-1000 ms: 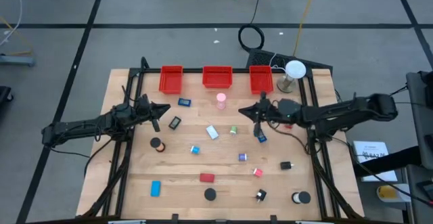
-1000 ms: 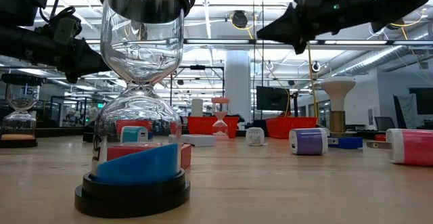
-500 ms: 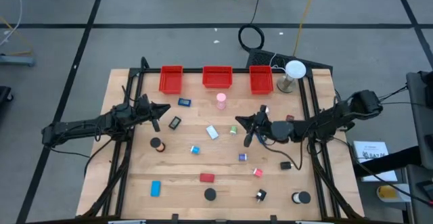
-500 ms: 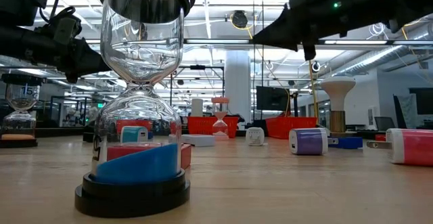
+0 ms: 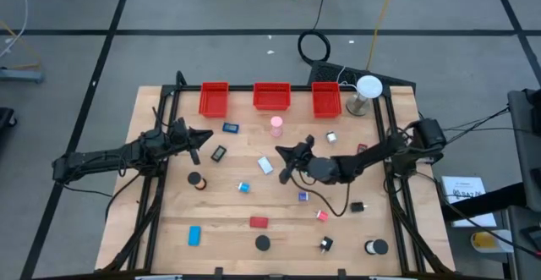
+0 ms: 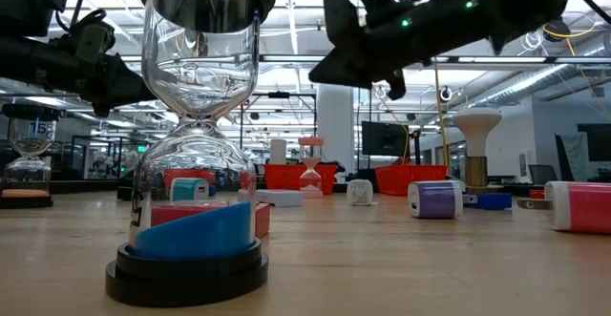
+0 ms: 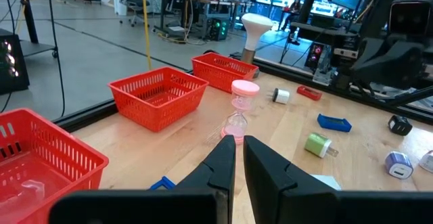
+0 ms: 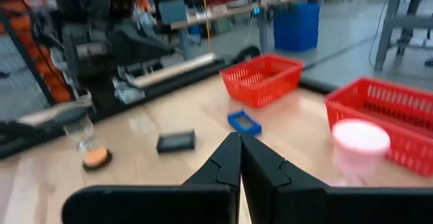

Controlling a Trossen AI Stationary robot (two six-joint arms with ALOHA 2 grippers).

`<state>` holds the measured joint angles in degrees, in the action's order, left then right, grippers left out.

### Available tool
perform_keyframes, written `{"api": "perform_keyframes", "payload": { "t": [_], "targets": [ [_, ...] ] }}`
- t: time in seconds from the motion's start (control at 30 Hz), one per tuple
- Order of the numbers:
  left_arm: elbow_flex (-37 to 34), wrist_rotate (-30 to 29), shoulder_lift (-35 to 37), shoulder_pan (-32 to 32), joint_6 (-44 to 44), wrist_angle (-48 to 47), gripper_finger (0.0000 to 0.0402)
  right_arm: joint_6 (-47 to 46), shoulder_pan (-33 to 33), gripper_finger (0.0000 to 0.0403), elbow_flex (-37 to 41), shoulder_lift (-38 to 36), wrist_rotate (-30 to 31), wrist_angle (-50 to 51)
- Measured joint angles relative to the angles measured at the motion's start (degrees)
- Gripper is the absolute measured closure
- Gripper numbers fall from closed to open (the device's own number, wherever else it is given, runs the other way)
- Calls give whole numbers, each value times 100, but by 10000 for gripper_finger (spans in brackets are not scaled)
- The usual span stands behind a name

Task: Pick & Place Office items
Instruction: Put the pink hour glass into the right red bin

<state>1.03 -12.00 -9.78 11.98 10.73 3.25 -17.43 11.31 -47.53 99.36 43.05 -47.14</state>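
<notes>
Small office items lie scattered on the wooden table (image 5: 169, 221): a pink hourglass (image 5: 276, 125), a blue block (image 5: 230, 128), a black block (image 5: 218, 153), a white piece (image 5: 265, 165), a purple bit (image 5: 303, 196) and a red block (image 5: 258, 222). My right gripper (image 5: 280, 153) hangs shut above the table's middle, beside the white piece, holding nothing; its fingers meet in the right wrist view (image 8: 238, 146). My left gripper (image 5: 206, 136) waits shut at the left side, level, above the table, with the pink hourglass (image 7: 240, 112) ahead of it.
Three red bins (image 5: 214, 99) (image 5: 271, 96) (image 5: 326, 99) line the far edge, with a white round lamp (image 5: 368, 88) at the far right. A blue-sand hourglass (image 6: 196, 135) stands close in the low view. More items lie along the near edge (image 5: 263, 243).
My right gripper has shifted slightly from just right of the table's middle, going left and sinking a little, with its wrist rolling. It has stayed shut and has nothing in it.
</notes>
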Motion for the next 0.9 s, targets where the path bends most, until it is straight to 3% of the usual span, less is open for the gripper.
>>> {"api": "perform_keyframes", "payload": {
  "t": [0.17,0.47,0.53,0.73,0.9],
  "targets": [
    [1,-1,-2,0,1,-10,371,1081,-213,403,0,150,-86,-880],
    [1,-1,-2,-1,-1,-7,371,374,-785,403,0,125,-1652,-476],
    [1,-1,-2,0,0,-7,371,108,-963,403,-16,-32,-1980,321],
    [-1,-1,-2,-1,-1,-7,371,-290,-1535,403,-1150,-464,-2144,4309],
    [1,-1,-2,-1,0,-4,371,-119,-1851,403,-2050,-494,-2717,5988]
  ]
}}
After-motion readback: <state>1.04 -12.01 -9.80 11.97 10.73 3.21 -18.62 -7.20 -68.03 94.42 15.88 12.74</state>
